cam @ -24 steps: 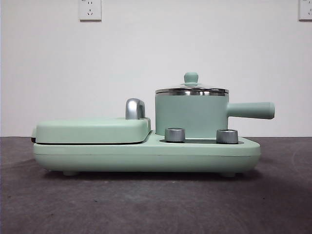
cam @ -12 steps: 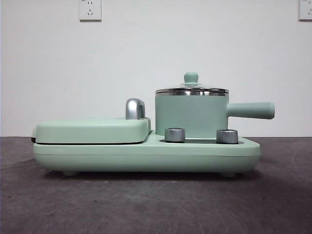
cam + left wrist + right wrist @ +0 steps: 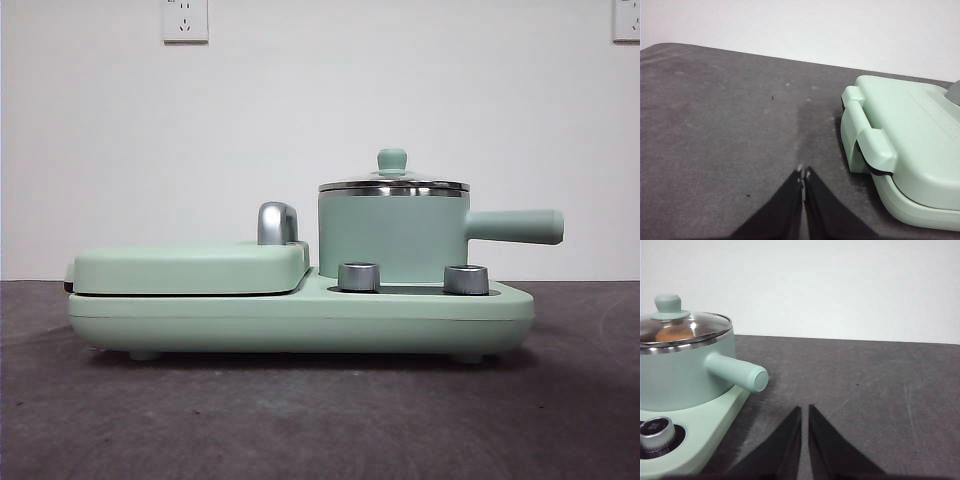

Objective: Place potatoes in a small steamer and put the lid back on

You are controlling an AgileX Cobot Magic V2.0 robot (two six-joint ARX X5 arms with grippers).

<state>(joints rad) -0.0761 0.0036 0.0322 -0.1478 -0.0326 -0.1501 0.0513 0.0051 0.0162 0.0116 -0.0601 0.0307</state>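
The steamer (image 3: 393, 238) stands on the mint-green base (image 3: 300, 318), beside the closed griddle (image 3: 190, 268), its side handle (image 3: 515, 227) pointing away from the griddle. The lid (image 3: 393, 183) sits flat on the steamer's rim, knob up. Through the glass in the right wrist view, the potato (image 3: 674, 333) shows inside the steamer. Two steel dials (image 3: 359, 276) stand on the base in front of the steamer. The right gripper (image 3: 805, 410) hangs over the table just beyond the steamer's handle, jaws closed, empty. The left gripper (image 3: 803, 172) is well apart from the steamer, past the griddle's far end, jaws together, holding nothing.
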